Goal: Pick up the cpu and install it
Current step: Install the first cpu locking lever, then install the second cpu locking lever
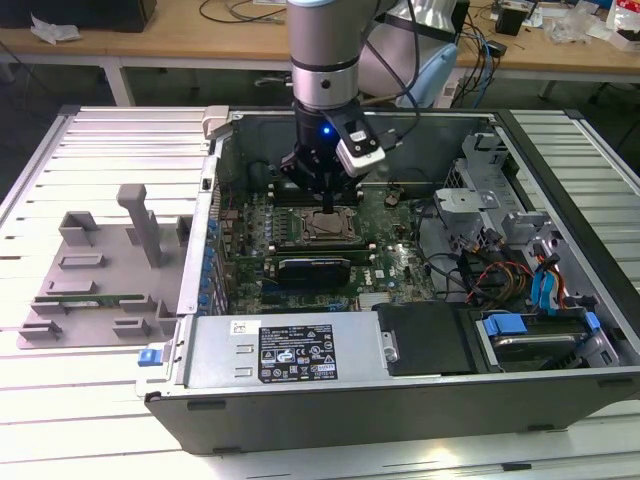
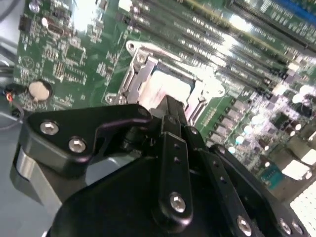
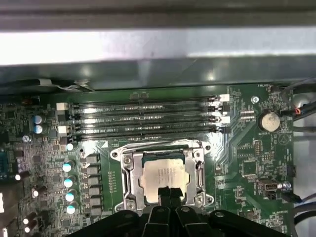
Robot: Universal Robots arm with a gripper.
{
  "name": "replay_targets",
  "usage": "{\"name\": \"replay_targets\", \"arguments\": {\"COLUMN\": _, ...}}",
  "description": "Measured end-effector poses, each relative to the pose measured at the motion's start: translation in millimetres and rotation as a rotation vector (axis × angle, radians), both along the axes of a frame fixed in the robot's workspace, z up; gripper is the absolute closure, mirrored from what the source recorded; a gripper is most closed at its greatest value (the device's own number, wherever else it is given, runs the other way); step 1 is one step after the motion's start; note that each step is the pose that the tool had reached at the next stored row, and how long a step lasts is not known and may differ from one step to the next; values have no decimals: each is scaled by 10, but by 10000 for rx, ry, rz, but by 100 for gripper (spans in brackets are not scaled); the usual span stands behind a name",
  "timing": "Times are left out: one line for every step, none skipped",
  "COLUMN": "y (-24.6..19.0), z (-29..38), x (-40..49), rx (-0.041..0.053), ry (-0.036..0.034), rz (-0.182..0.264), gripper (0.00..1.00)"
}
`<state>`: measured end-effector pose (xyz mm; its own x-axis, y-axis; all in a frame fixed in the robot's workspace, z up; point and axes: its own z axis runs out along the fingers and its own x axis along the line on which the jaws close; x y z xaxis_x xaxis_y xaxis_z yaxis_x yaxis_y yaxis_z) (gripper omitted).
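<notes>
The gripper [image 1: 328, 205] is seen in the exterior view lowered inside the open computer case [image 1: 300, 372], directly over the socket frame [image 1: 322, 226] on the motherboard [image 1: 400, 260]. In the first wrist view the gripper [image 3: 169, 193] is cut off by the picture's edge, so that just its fingers [image 3: 163, 193] and the black jointed links behind them are seen; the fingertips are pressed together with no gap, at the edge of the cpu [image 3: 166, 177]. Whether the tips touch the plate or are held just above it cannot be told. In the second wrist view the gripper [image 2: 170, 106] is blocked largely by its own black body, and the fingers are seen closed on nothing, their tips against the pale top of the cpu [image 2: 170, 89].

The cpu is seated flat within the metal socket frame [image 3: 165, 177], its silvery plate partly covered by the fingertips. Print on the plate is too blurred to be made out. Four long memory slots [image 3: 148, 118] are seen just beyond the socket, and a round coin battery [image 3: 269, 120] lies near the board's corner.

In the exterior view the socket is partly hidden by the arm. A grey fixture [image 1: 100, 270] is seen on the bench [image 1: 60, 400] at the exterior view's left, beside the case, with a narrow green memory stick [image 1: 92, 299] lying on it.
</notes>
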<state>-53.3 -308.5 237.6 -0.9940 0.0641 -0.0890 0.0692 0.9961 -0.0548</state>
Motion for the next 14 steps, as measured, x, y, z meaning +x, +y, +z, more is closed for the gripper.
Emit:
{"name": "replay_targets", "arguments": {"y": -45, "z": 0, "x": 1, "rx": -2, "ry": 6, "rz": 1, "gripper": 89}}
{"name": "replay_targets", "arguments": {"y": -47, "z": 0, "x": 2, "rx": 3, "ry": 7, "rz": 0, "gripper": 89}}
{"name": "replay_targets", "arguments": {"y": -47, "z": 7, "x": 4, "rx": 94, "ry": 10, "rz": 1, "gripper": 89}}
{"name": "replay_targets", "arguments": {"y": -47, "z": 29, "x": 4, "rx": 120, "ry": 8, "rz": -1, "gripper": 89}}
{"name": "replay_targets", "arguments": {"y": -47, "z": 46, "x": 4, "rx": 124, "ry": 9, "rz": -1, "gripper": 89}}
{"name": "replay_targets", "arguments": {"y": -47, "z": 55, "x": 5, "rx": 129, "ry": 7, "rz": 0, "gripper": 89}}
{"name": "replay_targets", "arguments": {"y": -47, "z": 56, "x": 5, "rx": 129, "ry": 8, "rz": 1, "gripper": 89}}
{"name": "replay_targets", "arguments": {"y": -47, "z": 57, "x": 5, "rx": 128, "ry": 9, "rz": 0, "gripper": 89}}
{"name": "replay_targets", "arguments": {"y": -47, "z": 59, "x": 5, "rx": 128, "ry": 8, "rz": 1, "gripper": 89}}
{"name": "replay_targets", "arguments": {"y": -47, "z": 60, "x": 5, "rx": 127, "ry": 9, "rz": 1, "gripper": 89}}
{"name": "replay_targets", "arguments": {"y": -47, "z": 60, "x": 5, "rx": 128, "ry": 9, "rz": 1, "gripper": 89}}
{"name": "replay_targets", "arguments": {"y": -47, "z": 61, "x": 5, "rx": 128, "ry": 9, "rz": 0, "gripper": 89}}
{"name": "replay_targets", "arguments": {"y": -47, "z": 61, "x": 4, "rx": 127, "ry": 9, "rz": 1, "gripper": 89}}
{"name": "replay_targets", "arguments": {"y": -47, "z": 61, "x": 4, "rx": 128, "ry": 9, "rz": 0, "gripper": 89}}
